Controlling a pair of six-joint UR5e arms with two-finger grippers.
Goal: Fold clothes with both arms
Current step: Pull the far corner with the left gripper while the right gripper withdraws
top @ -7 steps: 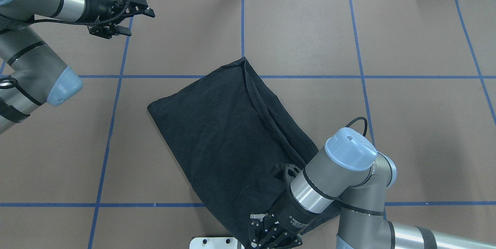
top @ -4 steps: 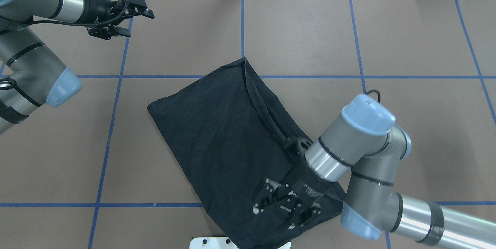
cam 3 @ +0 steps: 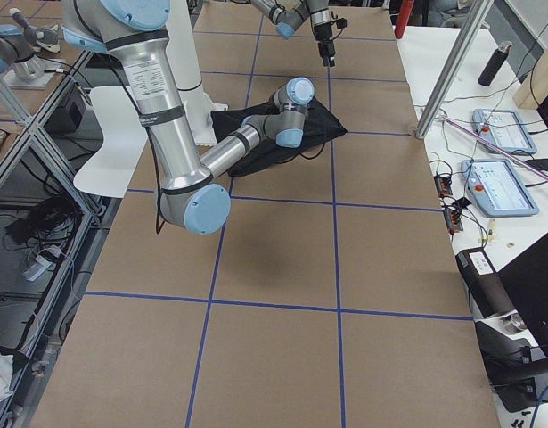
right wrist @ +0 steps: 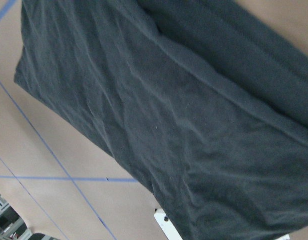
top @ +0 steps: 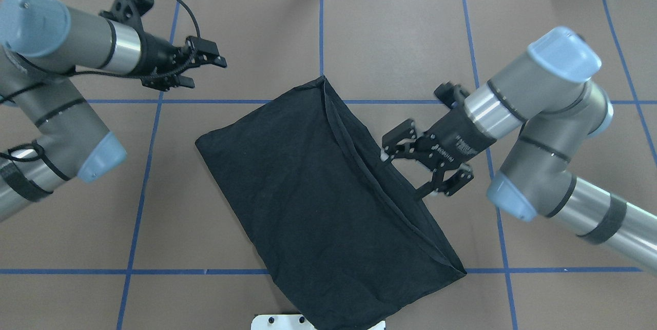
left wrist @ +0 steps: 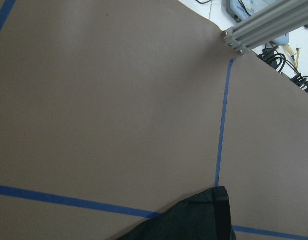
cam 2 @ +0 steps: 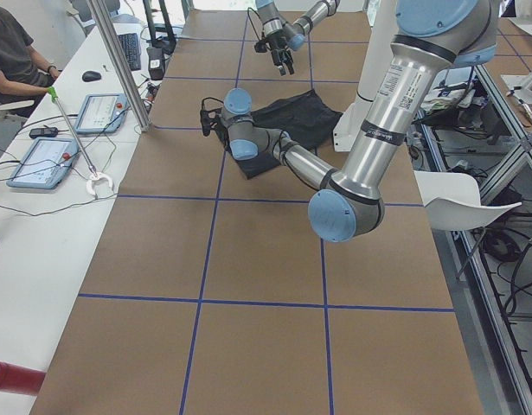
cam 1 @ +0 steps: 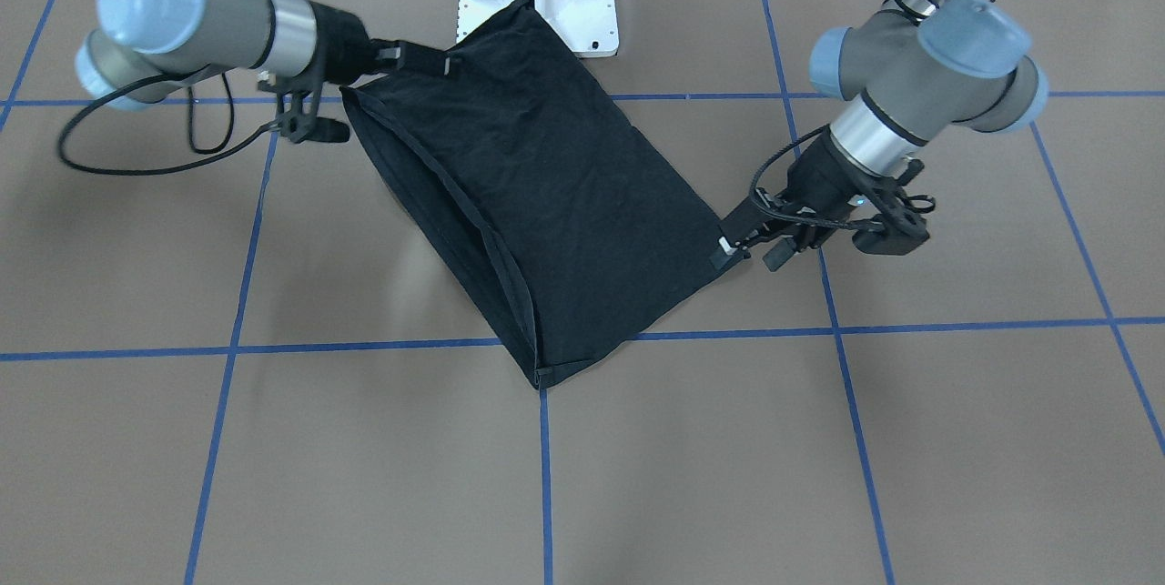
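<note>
Right gripper [top: 400,176] spread wide at edge of black T-shirt [top: 308,191], left gripper [top: 209,74] likewise spread, apart from it

Folded black T-shirt [top: 308,191] on taped table [top: 539,6]

The overhead view looks forward and down across the table [top: 564,22] from its near edge; the front-facing one looks steeply down from the opposite edge — both share the T-shirt [top: 308,191] mid-table. Two side views look along from the table's ends, far off. Both wrist cameras sit nearer — each catches the T-shirt.
</note>
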